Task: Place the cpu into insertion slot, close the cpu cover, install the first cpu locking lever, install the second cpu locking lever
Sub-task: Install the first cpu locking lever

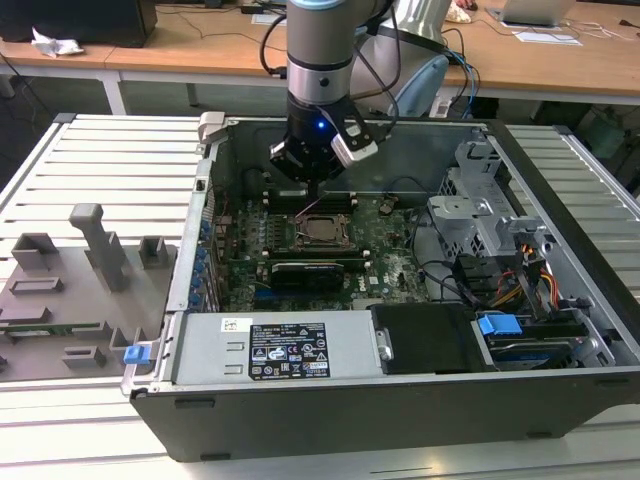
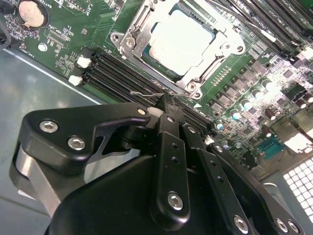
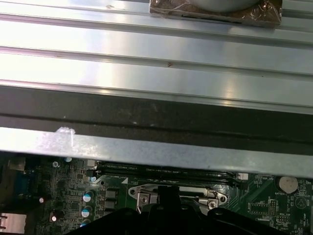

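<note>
The cpu (image 2: 183, 36) lies flat in the insertion slot (image 1: 304, 232), its silver top showing through the window of the cpu cover (image 2: 208, 66). The cover lies down over the chip. My gripper (image 2: 168, 104) is shut, its thin fingertips together just off the socket's corner. A thin wire locking lever (image 2: 144, 92) runs along the socket's edge up to the fingertips; whether they pinch it I cannot tell. In the exterior view the gripper (image 1: 312, 192) hangs just behind the socket. In the first wrist view the gripper (image 3: 168, 195) sits at the socket's metal edge.
Black memory slots (image 2: 122, 68) run beside the socket, and a coin battery (image 2: 33, 13) sits further off. A long black card (image 1: 318, 270), the power supply (image 1: 280, 350) and a drive cage (image 1: 480, 210) stand inside the case. The case wall (image 3: 156, 142) rises close by.
</note>
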You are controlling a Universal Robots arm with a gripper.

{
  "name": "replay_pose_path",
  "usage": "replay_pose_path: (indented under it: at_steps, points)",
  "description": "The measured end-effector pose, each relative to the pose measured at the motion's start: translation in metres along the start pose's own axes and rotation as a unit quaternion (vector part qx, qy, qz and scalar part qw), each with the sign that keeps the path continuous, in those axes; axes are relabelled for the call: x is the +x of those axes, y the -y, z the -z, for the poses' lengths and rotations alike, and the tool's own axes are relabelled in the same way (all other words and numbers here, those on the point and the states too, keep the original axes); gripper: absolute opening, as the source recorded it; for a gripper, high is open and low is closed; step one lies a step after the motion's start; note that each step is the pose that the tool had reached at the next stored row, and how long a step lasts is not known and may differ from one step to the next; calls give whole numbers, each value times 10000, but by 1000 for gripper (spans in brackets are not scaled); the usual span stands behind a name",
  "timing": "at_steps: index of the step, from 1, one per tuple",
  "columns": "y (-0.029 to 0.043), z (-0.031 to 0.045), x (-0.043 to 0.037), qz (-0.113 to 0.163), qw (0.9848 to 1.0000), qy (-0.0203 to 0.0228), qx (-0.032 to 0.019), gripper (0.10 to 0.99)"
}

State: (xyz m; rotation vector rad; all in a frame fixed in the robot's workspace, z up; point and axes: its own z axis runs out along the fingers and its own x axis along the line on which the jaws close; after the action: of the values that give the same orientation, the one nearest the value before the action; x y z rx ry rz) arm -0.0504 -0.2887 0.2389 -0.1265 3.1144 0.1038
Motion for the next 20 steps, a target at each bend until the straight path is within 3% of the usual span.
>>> replay_pose_path:
  at_steps: [8, 20]
  points:
    - [-10, -16, -15, 21, 10000, -1, -1, 106]
    - [-28, -52, -130, 20, 10000, -1, -1, 106]
